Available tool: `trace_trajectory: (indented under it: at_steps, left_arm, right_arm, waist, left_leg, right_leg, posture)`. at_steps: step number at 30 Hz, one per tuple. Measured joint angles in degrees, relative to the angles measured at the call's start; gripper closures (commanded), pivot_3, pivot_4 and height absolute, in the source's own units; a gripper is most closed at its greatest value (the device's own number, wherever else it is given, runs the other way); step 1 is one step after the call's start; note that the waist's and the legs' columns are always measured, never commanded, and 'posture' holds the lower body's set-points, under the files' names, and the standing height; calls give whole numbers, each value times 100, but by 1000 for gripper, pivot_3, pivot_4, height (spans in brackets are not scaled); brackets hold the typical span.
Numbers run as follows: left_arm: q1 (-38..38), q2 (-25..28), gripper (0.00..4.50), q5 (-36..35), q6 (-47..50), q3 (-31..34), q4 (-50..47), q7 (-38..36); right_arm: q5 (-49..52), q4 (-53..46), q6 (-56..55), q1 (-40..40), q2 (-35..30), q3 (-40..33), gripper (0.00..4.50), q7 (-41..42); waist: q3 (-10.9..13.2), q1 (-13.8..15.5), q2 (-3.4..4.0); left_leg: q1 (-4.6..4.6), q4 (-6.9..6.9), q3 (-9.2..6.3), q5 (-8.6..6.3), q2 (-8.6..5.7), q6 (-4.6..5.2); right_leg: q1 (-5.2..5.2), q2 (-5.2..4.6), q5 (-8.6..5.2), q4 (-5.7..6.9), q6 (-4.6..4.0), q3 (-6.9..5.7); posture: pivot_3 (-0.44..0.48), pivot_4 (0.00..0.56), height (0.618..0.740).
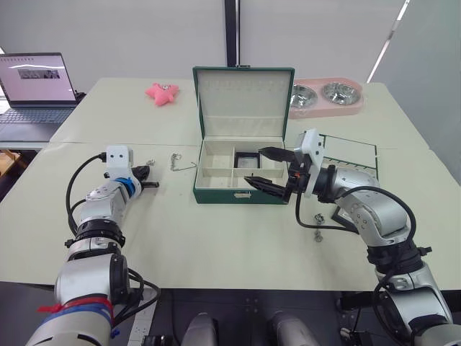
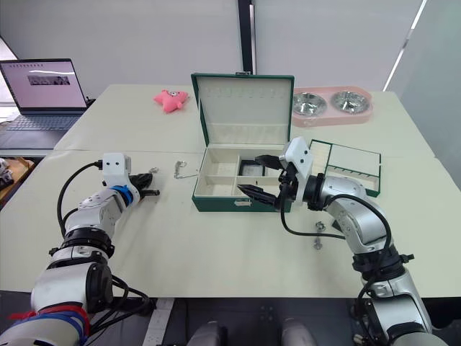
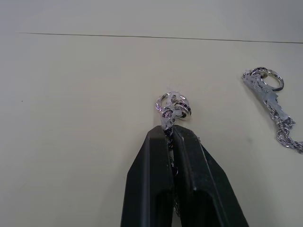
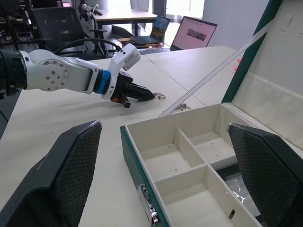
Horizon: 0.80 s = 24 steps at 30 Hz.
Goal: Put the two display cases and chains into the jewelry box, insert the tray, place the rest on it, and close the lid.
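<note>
My left gripper (image 3: 173, 135) is clamped on a silver chain (image 3: 173, 105) low over the table (image 1: 216, 238); a second chain (image 1: 175, 162) lies just beyond it, near the open jewelry box (image 1: 242, 140); my right gripper (image 1: 265, 170) hangs spread wide over the box's front compartments; the tray (image 2: 346, 164) rests right of the box
</note>
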Motion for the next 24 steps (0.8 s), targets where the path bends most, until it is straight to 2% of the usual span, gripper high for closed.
trace_trajectory:
  at_steps: [6, 13, 20, 24]
  left_arm:
    - [503, -25, 4471, -188, 688, -5, -1132, -47]
    - [1130, 48, 4471, -593, 2106, -14, -3708, -121]
    - [1173, 119, 4471, -1292, 3396, 29, -5436, -314]
    - [931, -41, 4471, -1626, 3938, 128, -5942, -67]
  right_arm:
    - [-138, 133, -137, 73, -12, -4, 0, 41]
    - [-199, 244, -370, 372, -57, -25, 0, 95]
    - [-189, 174, -375, 527, -211, -270, 0, 111]
    - [-184, 117, -375, 567, -260, -430, 0, 67]
  waist:
    - [1, -1, -1]
    - [2, 0, -3]
    - [2, 0, -4]
    - [3, 5, -5]
  left_leg:
    - [-2, 0, -2, 0, 3, -1]
    - [-7, 0, 1, 1, 5, -1]
    - [-7, -1, 2, 0, 5, -1]
    - [-7, -1, 1, 0, 5, 0]
  right_leg:
    - [-2, 1, 0, 0, 0, 0]
    - [-7, 1, 0, 0, 0, 5]
    - [-5, 4, 0, -4, 0, 7]
    - [-2, 5, 0, -7, 0, 7]
  posture:
    - [0, 150, 740]
    - [0, 150, 740]
    - [0, 150, 740]
    - [0, 150, 740]
